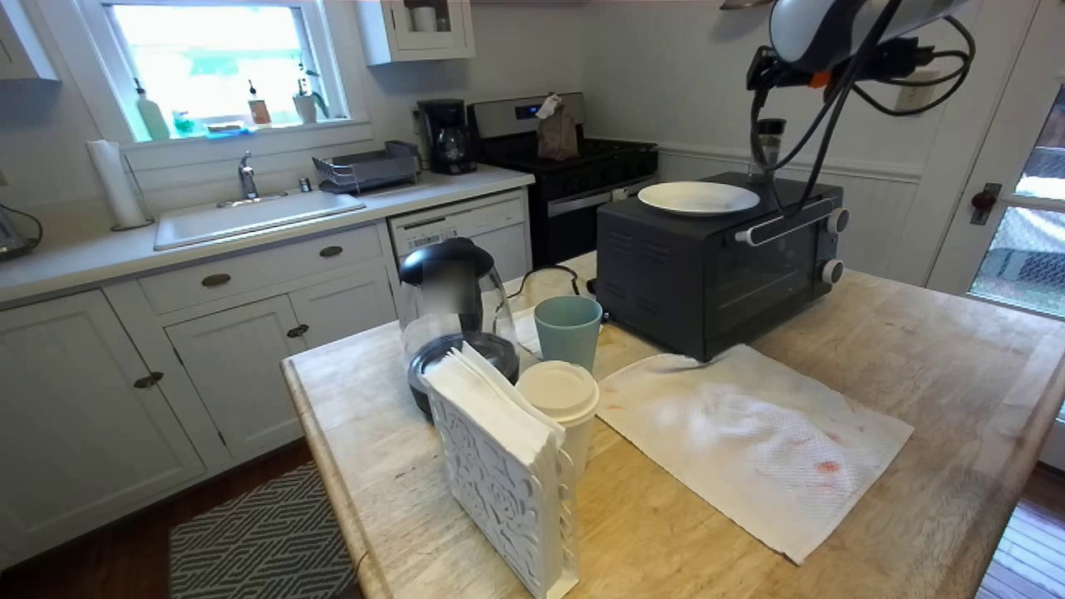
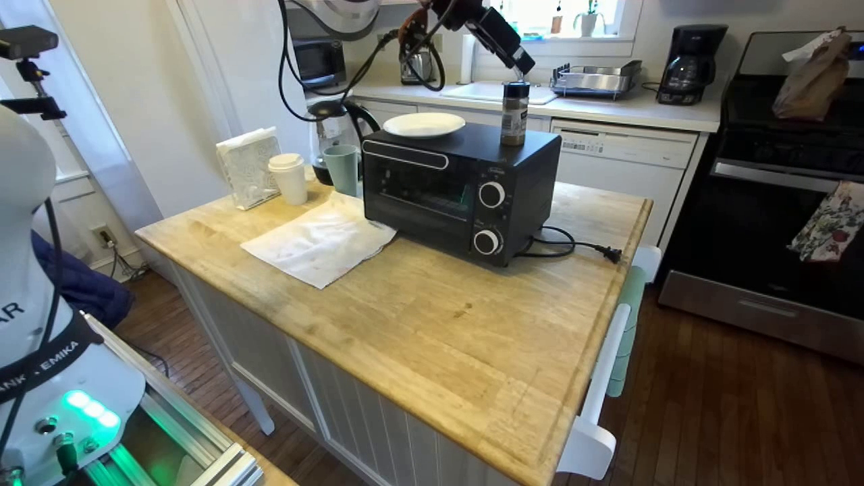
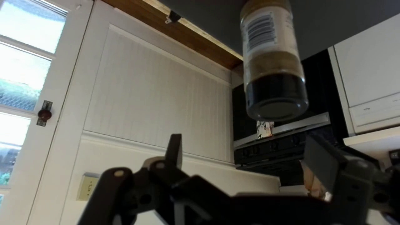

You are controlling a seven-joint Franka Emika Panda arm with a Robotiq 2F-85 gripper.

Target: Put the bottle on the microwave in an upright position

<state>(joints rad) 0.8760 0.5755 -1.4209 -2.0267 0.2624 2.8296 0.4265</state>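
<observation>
The bottle (image 2: 514, 118) is a small clear jar with a black cap, a label and brown contents. It stands upright on top of the black microwave (image 2: 418, 185), near one side edge. Both also show in an exterior view, the bottle (image 1: 767, 150) partly behind cables and the microwave (image 1: 657, 274) with its handle. My gripper (image 2: 524, 62) is just above the bottle's cap, tilted down. In the wrist view, which stands upside down, the gripper (image 3: 243, 140) is open with nothing between its fingers. The bottle (image 3: 272, 59) shows there apart from both fingers.
A white plate (image 2: 424, 125) lies on the microwave beside the bottle. A glass kettle (image 1: 458, 324), a green cup (image 1: 568, 331), a lidded paper cup (image 1: 559, 395), a napkin holder (image 1: 507, 474) and a paper towel (image 1: 757, 441) are on the table. Arm cables (image 1: 819, 125) hang near the bottle.
</observation>
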